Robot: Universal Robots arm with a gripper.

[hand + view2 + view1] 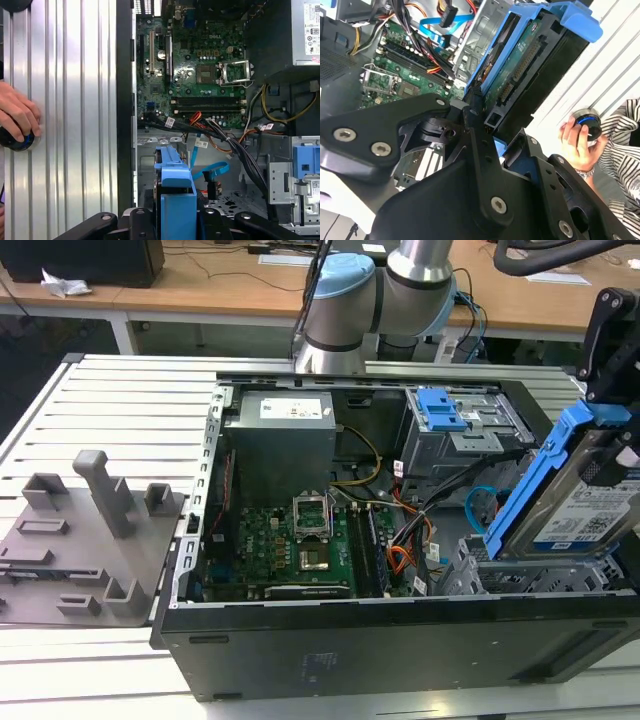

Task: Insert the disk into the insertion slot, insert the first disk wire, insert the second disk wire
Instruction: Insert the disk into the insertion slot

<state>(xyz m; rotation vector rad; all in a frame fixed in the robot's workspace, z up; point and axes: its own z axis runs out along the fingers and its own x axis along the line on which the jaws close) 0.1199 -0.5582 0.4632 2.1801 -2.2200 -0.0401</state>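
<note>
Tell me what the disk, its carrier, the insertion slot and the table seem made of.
The disk: the body looks like bare silver metal with a dull sheen and a paper-like label. Its carrier: bright blue plastic, smooth and moulded-looking. The insertion slot: light-grey sheet metal, likely steel, judging by punched holes and folded edges. The table: ribbed pale metal, probably aluminium profiles.

The disk [590, 512] is smooth silver metal with a paper label, framed in glossy blue plastic. The insertion slot [466, 570] is perforated matt grey sheet metal, the table [130, 400] ribbed pale metal.
</note>
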